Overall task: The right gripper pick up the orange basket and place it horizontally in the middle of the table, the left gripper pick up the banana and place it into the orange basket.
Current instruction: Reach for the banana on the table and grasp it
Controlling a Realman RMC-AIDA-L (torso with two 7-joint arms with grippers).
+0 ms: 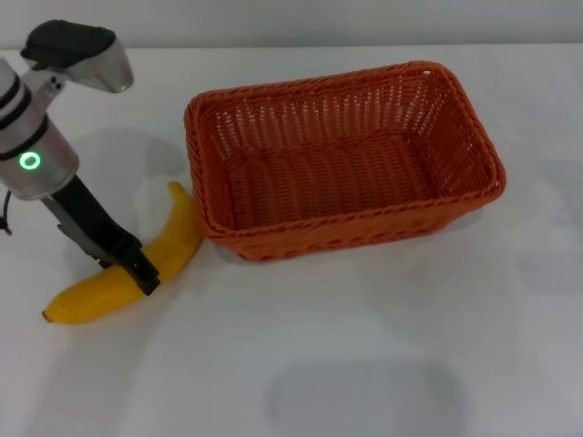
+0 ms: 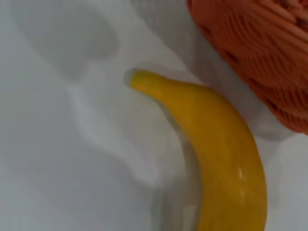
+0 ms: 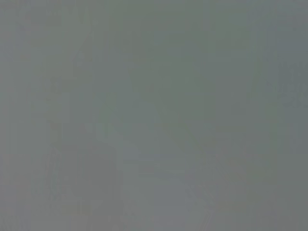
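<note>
The orange basket [image 1: 351,225] lies lengthwise across the middle of the white table [image 1: 383,355], open side up and with nothing in it. Just to its left, almost touching its corner, the yellow banana [image 1: 178,235] lies flat on the table. My left gripper [image 1: 139,271] reaches down from the left and its dark tip sits over the banana's middle. In the left wrist view the banana [image 2: 226,154] fills the frame from close up, with the basket's [image 2: 262,43] woven wall beside it. The right gripper is out of view, and the right wrist view shows only plain grey.
The left arm's silver wrist with its green ring light [image 1: 31,161] stands over the table's left side. Bare white table lies in front of the basket and to its right.
</note>
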